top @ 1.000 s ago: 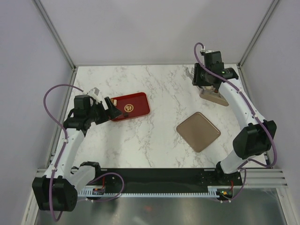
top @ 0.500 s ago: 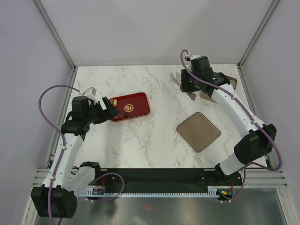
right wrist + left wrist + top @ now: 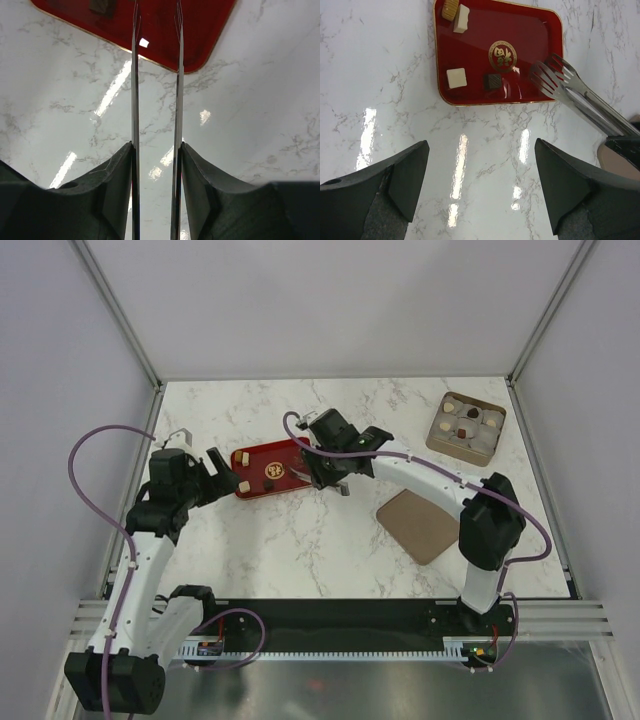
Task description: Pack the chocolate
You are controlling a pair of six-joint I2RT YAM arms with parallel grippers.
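White marble-pattern tabletop [image 3: 340, 420]. Directly on it: glossy red rectangular tray with gold rim [image 3: 530, 35], left of centre; flat brown square lid [image 3: 420, 530], right of centre, nearer edge; tan square compartmented box [image 3: 441, 421], far right corner. All three well apart.

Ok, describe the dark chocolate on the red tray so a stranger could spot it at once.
Find the red tray on the left half of the marble table. By the gold emblem at its centre lies the dark chocolate, the tray's only dark brown piece; its neighbour is a cream-white square.
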